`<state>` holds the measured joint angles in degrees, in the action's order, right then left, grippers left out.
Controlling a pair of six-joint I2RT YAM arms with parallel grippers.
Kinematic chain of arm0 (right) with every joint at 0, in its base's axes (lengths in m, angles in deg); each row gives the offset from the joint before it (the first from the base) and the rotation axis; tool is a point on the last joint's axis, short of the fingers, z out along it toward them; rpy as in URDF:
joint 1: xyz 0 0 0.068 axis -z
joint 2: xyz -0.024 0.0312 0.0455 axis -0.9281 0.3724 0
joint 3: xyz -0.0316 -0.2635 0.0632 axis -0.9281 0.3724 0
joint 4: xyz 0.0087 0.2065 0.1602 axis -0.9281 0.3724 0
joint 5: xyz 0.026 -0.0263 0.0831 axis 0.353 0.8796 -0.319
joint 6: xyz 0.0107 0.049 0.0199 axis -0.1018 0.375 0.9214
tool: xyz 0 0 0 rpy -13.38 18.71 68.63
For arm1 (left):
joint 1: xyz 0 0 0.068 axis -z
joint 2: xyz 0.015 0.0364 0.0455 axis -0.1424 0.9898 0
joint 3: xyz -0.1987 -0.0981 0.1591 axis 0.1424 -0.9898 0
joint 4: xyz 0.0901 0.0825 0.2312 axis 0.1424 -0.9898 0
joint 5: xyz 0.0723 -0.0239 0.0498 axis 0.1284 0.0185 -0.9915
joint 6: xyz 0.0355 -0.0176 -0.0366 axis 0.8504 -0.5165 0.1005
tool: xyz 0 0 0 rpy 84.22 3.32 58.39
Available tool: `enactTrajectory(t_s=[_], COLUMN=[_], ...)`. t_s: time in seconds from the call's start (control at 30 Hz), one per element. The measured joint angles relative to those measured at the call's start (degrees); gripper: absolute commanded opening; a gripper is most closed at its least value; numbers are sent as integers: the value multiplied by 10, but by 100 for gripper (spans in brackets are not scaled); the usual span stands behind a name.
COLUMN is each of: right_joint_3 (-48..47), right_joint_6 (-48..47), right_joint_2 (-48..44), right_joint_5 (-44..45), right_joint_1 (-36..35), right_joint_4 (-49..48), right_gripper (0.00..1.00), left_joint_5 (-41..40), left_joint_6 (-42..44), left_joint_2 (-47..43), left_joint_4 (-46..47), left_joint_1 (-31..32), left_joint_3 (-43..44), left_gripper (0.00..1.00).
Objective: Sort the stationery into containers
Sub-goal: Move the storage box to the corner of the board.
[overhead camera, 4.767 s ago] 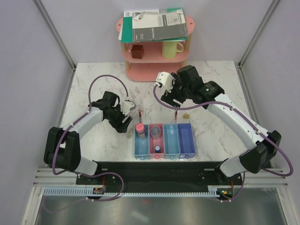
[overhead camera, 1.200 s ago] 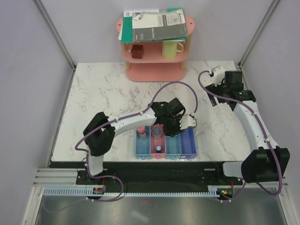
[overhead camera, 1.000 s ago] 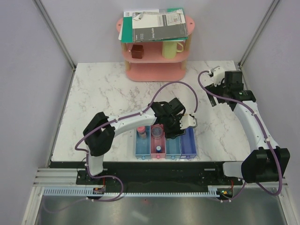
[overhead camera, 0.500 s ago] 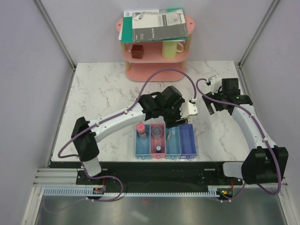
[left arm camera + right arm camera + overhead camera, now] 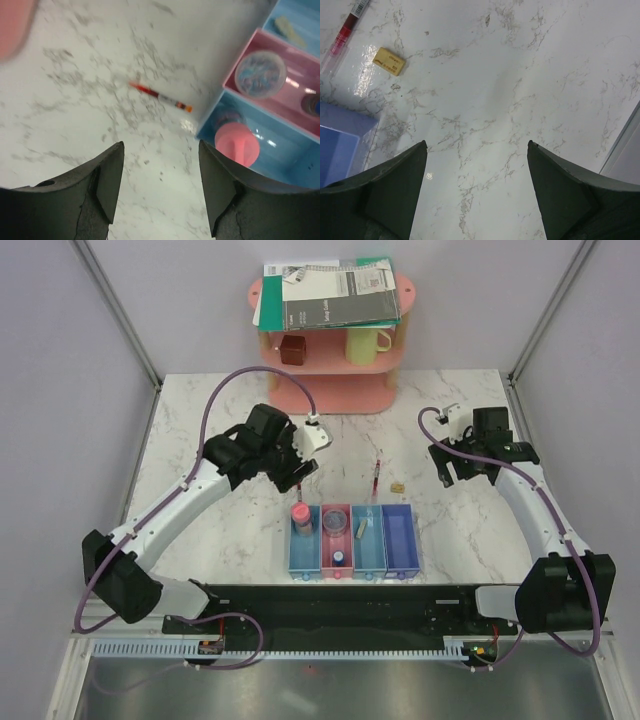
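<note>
A white marble table (image 5: 200,430) fills the top view, with a pink shelf rack (image 5: 330,390) at the upper middle and the containers (image 5: 384,540) in a joined row at the lower middle. Sorted so far: a pink cylinder (image 5: 299,513) in the blue tray (image 5: 300,550), a round disc (image 5: 333,521) and a blue-capped tube (image 5: 339,557) in the pink tray (image 5: 331,540), and a tan block (image 5: 360,528) in the light blue tray (image 5: 368,552). The violet-blue tray (image 5: 398,540) looks bare. Left on the marble are a red pen (image 5: 160,96), slanted at the centre of the left wrist view with its orange end just beside the blue tray's corner, a second red pen (image 5: 375,478) above the row, and a tan eraser (image 5: 397,485) near it on the right. The left gripper (image 5: 160,150) hangs over the first pen, fingers spread wide with nothing between them. The right gripper (image 5: 476,150) is likewise spread and holds nothing, over bare marble with the eraser at the upper left of its view. The step in hand looks like the left arm's pick of that first pen. To do it well, turn the wrist so the fingers straddle the shaft squarely rather than along its slant, and take it at the middle or the far end (the orange end seems too close to the tray wall for a finger). The pen is thin and lies flat, so the pads should reach the marble before closing, or they may shut above it.
</note>
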<state>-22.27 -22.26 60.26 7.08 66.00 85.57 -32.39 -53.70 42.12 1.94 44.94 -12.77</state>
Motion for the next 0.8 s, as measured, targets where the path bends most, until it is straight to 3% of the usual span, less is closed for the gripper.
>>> enactTrajectory(t_s=[0.27, 0.8], right_joint_3=[-14, 45], right_joint_6=[3, 31], right_joint_2=[0, -21], right_joint_5=[-8, -15], right_joint_1=[-16, -68], right_joint_4=[13, 23], right_gripper=[87, 86], left_joint_5=[15, 65], left_joint_6=[-24, -78], left_joint_2=[-14, 33], left_joint_4=[-31, -23], left_joint_1=[-57, -75], left_joint_3=[-133, -148], left_gripper=[64, 60])
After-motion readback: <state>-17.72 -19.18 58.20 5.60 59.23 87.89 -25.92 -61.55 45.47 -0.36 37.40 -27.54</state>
